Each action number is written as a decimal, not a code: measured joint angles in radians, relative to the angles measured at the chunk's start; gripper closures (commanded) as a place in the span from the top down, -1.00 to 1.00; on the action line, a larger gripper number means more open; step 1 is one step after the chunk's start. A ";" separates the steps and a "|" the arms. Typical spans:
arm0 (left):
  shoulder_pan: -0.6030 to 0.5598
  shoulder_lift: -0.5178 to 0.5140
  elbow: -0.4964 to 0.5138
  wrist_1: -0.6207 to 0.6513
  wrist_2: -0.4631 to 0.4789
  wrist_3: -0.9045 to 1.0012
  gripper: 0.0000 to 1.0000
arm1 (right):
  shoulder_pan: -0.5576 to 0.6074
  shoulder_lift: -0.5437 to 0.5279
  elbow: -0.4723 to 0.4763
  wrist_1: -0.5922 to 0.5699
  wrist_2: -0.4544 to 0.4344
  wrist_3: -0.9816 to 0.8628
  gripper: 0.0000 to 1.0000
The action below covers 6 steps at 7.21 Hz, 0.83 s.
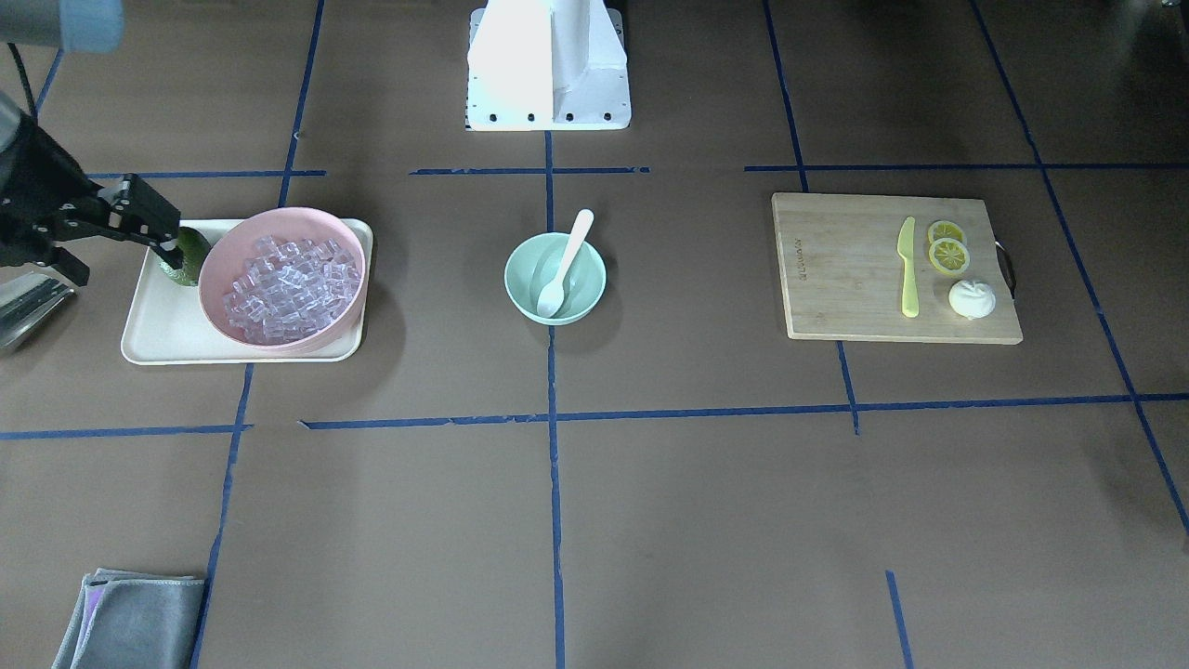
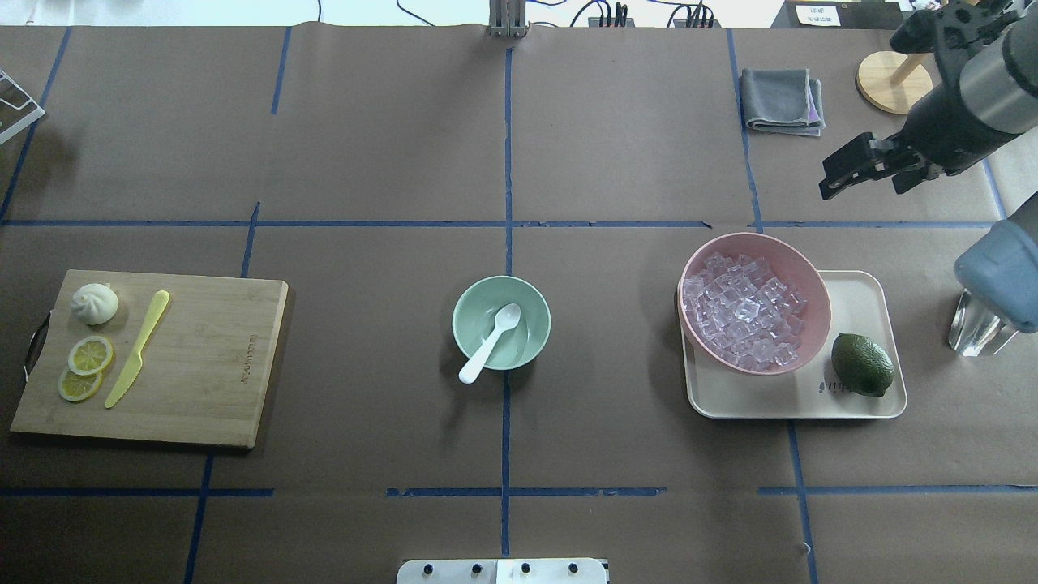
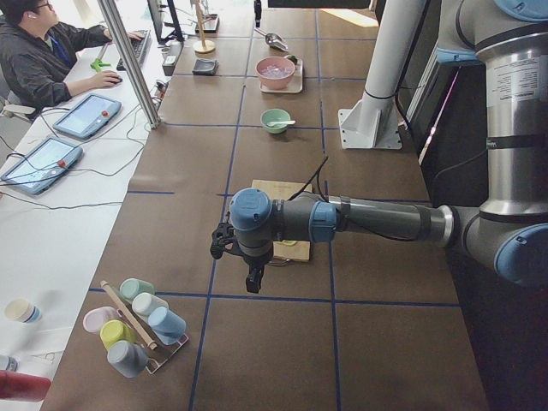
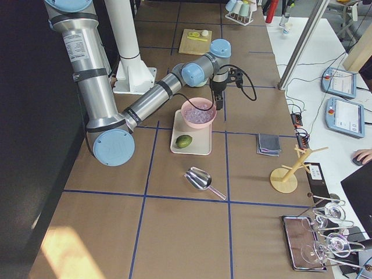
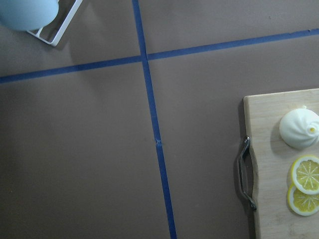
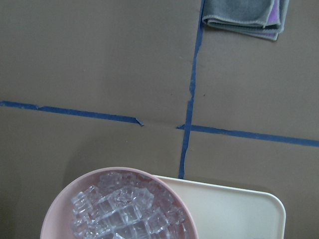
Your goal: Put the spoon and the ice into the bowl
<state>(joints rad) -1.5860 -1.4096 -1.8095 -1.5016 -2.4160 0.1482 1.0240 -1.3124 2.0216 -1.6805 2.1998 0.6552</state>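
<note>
While the left gripper [image 3: 250, 278] hangs over bare table [image 2: 365, 162] beside the cutting board [image 2: 203, 365], its jaws wide open, the right gripper [image 1: 130, 260] hovers spread wide and empty near the tray [image 2: 859, 292]. On that tray the pink bowl [image 2: 823, 284] holds all the ice [image 2: 746, 312]. At table centre the mint bowl [image 2: 470, 312] carries the spoon [image 2: 492, 339], scoop inside, handle over the rim.

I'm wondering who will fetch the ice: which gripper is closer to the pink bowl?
Right. The right gripper hangs close by the pink bowl; the left gripper is far off, by the cutting board.
</note>
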 measured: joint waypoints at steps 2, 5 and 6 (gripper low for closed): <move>-0.026 0.024 -0.015 -0.014 0.002 0.009 1.00 | -0.095 -0.010 0.002 0.003 -0.060 0.126 0.98; -0.035 0.033 -0.037 -0.015 0.016 0.007 1.00 | -0.254 -0.033 -0.007 0.114 -0.198 0.490 0.90; -0.037 0.033 -0.042 -0.015 0.016 0.007 1.00 | -0.282 -0.046 -0.016 0.170 -0.213 0.607 0.67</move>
<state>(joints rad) -1.6231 -1.3765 -1.8512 -1.5167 -2.4003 0.1553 0.7415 -1.3579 2.0056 -1.5107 1.9871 1.2623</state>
